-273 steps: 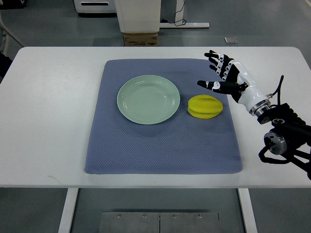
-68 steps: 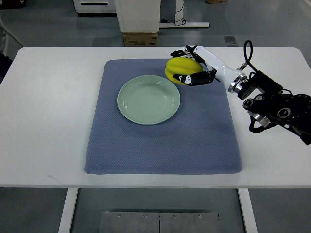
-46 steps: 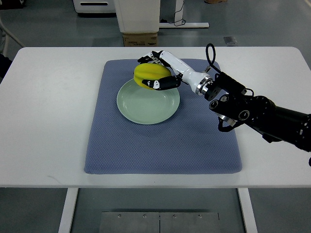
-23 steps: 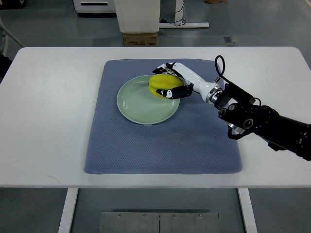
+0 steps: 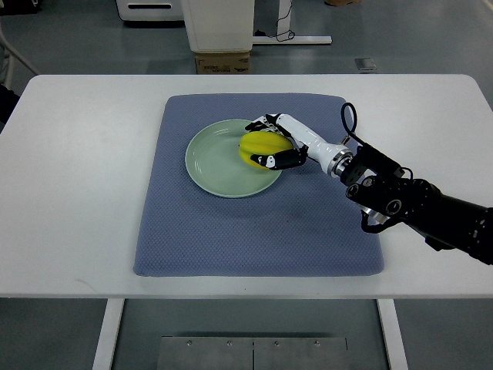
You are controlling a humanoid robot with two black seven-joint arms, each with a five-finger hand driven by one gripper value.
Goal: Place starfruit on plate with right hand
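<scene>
Since half a second ago, the right hand (image 5: 271,146) has carried the starfruit (image 5: 259,148) a little lower and further inside the plate (image 5: 208,158). Now the fruit is over the plate's right part, just inside the rim; whether it already touches the plate cannot be told from above. The fingers (image 5: 275,162) are curled around the fruit from its right side, one dark finger under its near edge and the others over the far side, so the hold is closed on it.

The starfruit looks light, with waxy smooth skin and soft ridges, so probably it can slip or bruise if squeezed hard. The wide middle, where it is held now, seems the best place to take it. After release it may roll on its ridges toward the plate's centre.

The plate sits on a blue mat (image 5: 254,231) on the white bench (image 5: 77,193). Free room is on all sides, and the mat's right side is open for pulling the hand back. No left arm shows.
</scene>
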